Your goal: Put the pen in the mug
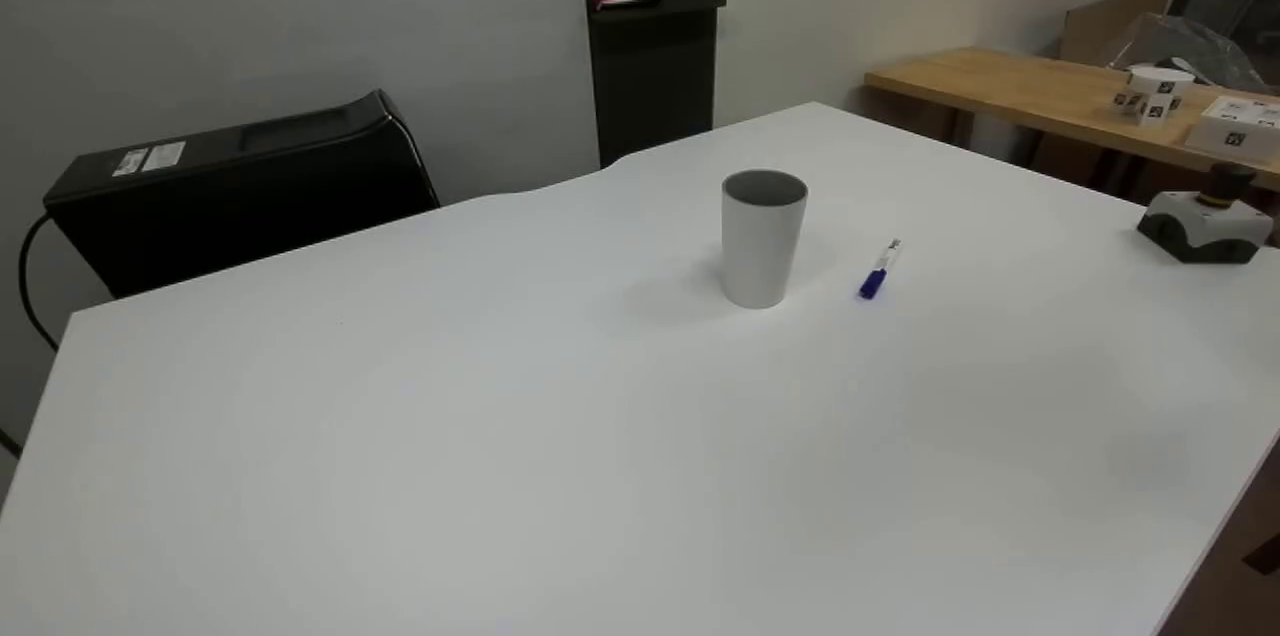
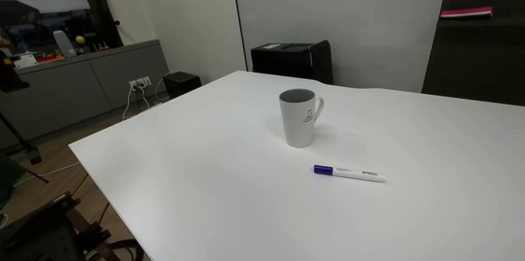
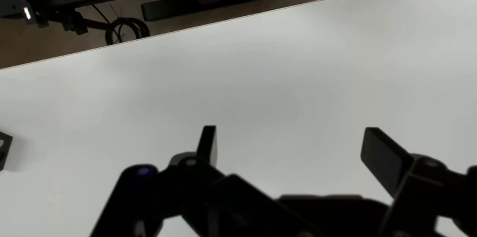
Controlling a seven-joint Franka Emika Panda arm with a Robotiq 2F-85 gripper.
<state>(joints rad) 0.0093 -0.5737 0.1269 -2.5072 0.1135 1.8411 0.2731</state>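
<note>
I have the end effector [image 3: 290, 129] spread wide, the pale surface [image 3: 283, 80] showing between its fingers [image 3: 382, 160]. Away from the end effector, the blue-capped white pen [image 2: 349, 173] lies flat on the surface, as both exterior views show me. The pale grey mug [image 2: 297, 121] stands upright near the pen, the two apart, and it too is away from the end effector. In my wrist view I can make out a dark object [image 3: 4, 150] to the left of the end effector, partly cut off, and, farther out past the surface's edge, a coil of black cable [image 3: 141, 26]
</note>
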